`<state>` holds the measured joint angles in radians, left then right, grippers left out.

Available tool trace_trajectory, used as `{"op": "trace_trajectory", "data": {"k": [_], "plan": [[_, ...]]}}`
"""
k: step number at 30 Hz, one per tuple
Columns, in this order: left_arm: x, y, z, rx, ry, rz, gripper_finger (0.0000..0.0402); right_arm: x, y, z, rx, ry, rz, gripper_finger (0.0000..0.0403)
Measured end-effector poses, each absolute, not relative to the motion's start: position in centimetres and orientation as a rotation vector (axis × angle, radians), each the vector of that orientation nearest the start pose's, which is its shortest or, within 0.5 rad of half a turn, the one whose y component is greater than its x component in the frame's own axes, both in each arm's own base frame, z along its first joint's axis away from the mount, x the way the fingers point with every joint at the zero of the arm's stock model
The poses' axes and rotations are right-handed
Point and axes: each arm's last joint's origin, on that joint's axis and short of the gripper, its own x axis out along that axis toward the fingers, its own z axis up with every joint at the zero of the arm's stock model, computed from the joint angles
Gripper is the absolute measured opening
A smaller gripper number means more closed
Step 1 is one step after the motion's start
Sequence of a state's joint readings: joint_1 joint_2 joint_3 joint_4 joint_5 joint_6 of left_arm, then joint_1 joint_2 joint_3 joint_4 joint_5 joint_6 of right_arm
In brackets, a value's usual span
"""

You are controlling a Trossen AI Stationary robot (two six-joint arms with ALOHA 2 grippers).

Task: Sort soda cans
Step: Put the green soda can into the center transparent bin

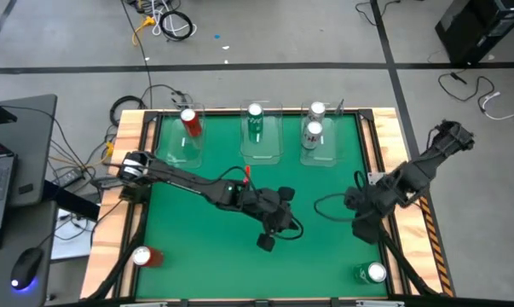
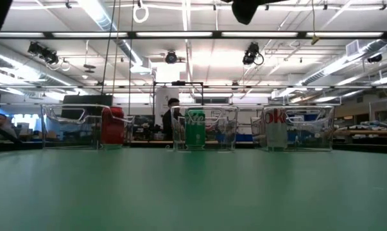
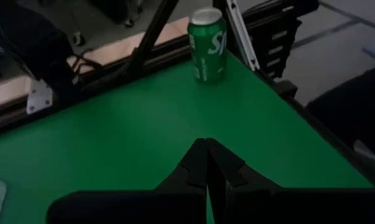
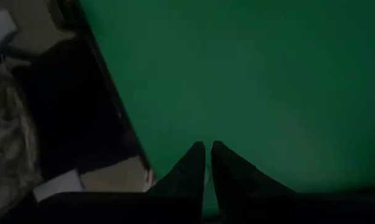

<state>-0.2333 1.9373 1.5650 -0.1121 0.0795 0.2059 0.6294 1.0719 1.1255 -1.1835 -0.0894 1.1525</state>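
Note:
The high view shows six cans. A red can [image 1: 188, 122] stands in the far-left clear bin, a green can [image 1: 255, 120] in the middle bin, and two silver-white cans [image 1: 313, 124] in the right bin. A second red can [image 1: 144, 256] stands on the mat at the near-left corner. A second green can [image 1: 372, 273] [image 3: 207, 43] stands at the near-right corner. My left gripper [image 1: 268, 241] [image 3: 206, 149] is shut over the middle of the mat, pointing toward that green can. My right gripper [image 1: 363, 228] [image 4: 207, 152] is slightly open above the mat's right side. Both are empty.
Three clear bins [image 1: 261, 153] line the far edge; in the low view they show with the red [image 2: 113, 126], green [image 2: 195, 128] and silver-white [image 2: 275, 127] cans inside. A wooden frame [image 1: 124, 170] borders the green mat. Bare mat lies between the arms and the bins.

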Motion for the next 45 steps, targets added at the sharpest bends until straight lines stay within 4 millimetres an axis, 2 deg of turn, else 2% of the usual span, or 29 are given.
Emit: {"op": "trace_trajectory", "data": {"k": [11, 15, 20, 26, 30, 34, 40, 45], "plan": [[44.4, -9.1, 27.4, 0.274, 0.383, -0.449, 0.0001, 12.8, 16.8, 29.5, 0.666, 1.566, -0.133, 0.0041], [44.8, -8.6, 26.7, 0.27, 0.4, -0.449, 0.0001, 12.6, 19.5, 29.8, 0.65, 1.625, -0.12, 0.0049], [45.0, -8.2, 26.4, 0.267, 0.401, -0.439, 0.0001, 13.1, 22.2, 30.5, 0.679, 1.681, -0.139, 0.0105], [45.0, -8.1, 26.4, 0.268, 0.397, -0.437, 0.0001, 13.9, 24.9, 29.9, 0.668, 1.732, -0.182, 0.0223], [45.1, -8.1, 26.3, 0.277, 0.397, -0.438, 0.0001, 14.3, 25.9, 28.8, 0.65, 1.8, -0.211, 0.03], [45.1, -8.1, 26.3, 0.287, 0.395, -0.44, 0.0001, 14.3, 26.2, 28.1, 0.627, 1.86, -0.241, 0.0349], [45.1, -8.1, 26.3, 0.287, 0.396, -0.44, 0.0001, 13.6, 25.0, 28.1, 0.538, 1.882, -0.372, 0.0361], [45.0, -8.1, 26.2, 0.286, 0.401, -0.441, 0.0001, 13.9, 25.3, 28.0, 0.532, 1.792, -0.353, 0.0365]]}}
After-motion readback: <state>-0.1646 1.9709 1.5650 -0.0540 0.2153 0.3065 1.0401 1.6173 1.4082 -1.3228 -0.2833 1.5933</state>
